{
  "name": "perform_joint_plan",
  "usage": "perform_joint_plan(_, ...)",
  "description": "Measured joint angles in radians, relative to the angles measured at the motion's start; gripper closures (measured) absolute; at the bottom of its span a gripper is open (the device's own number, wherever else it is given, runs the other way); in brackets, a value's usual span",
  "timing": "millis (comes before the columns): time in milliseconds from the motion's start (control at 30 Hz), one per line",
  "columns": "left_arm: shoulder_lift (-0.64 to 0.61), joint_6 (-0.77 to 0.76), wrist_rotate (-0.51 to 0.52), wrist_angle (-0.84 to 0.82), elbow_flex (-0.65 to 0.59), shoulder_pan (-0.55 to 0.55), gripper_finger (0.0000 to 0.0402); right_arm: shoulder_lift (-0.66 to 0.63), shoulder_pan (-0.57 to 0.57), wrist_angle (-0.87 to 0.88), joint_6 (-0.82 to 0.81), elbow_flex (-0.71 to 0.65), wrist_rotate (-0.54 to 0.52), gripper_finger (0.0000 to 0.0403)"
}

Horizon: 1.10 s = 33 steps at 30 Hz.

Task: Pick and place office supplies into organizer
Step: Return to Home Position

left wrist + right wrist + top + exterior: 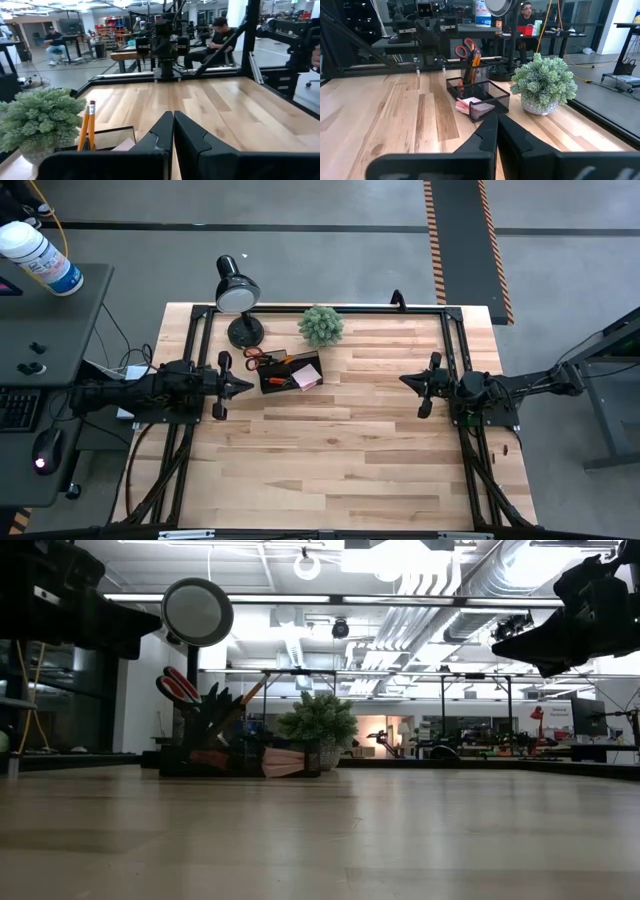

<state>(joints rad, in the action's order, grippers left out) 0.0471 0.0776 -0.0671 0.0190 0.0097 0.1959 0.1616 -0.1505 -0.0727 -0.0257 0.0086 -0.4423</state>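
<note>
The black mesh organizer [290, 372] stands at the far left of the table, its base on the wood. In it the orange-handled scissors [467, 50] and pencils [87, 125] stand upright, and the pale pink notepad [470, 106] leans in a front compartment. My left gripper [244, 387] hovers shut just left of the organizer, above the table. Over the table's right half, my right gripper [404, 380] hovers shut and points toward the organizer. In the wrist views the left fingers [173, 116] and the right fingers [497, 119] meet at their tips. Neither holds anything.
A black desk lamp [237, 295] and a green potted plant [322, 325] stand at the far edge, behind and beside the organizer [240, 755]. Bare wood [350, 450] stretches across the middle and near side. People sit at desks in the room beyond.
</note>
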Motion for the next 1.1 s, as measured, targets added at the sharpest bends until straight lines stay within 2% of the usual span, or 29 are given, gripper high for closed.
perform_joint_plan(233,0.0,0.016,0.017,0.0,0.0,0.0,0.0399,0.0,0.0,0.0,0.0,0.0,0.0,0.0399)
perform_joint_plan(633,0.0,0.258,0.019,0.0,0.0,0.0,0.0399,0.0,0.0,0.0,0.0,0.0,0.001,0.0402)
perform_joint_plan(1100,0.0,0.266,0.019,0.0,0.0,0.0,0.0399,0.0,0.0,0.0,0.0,0.0,0.001,0.04)
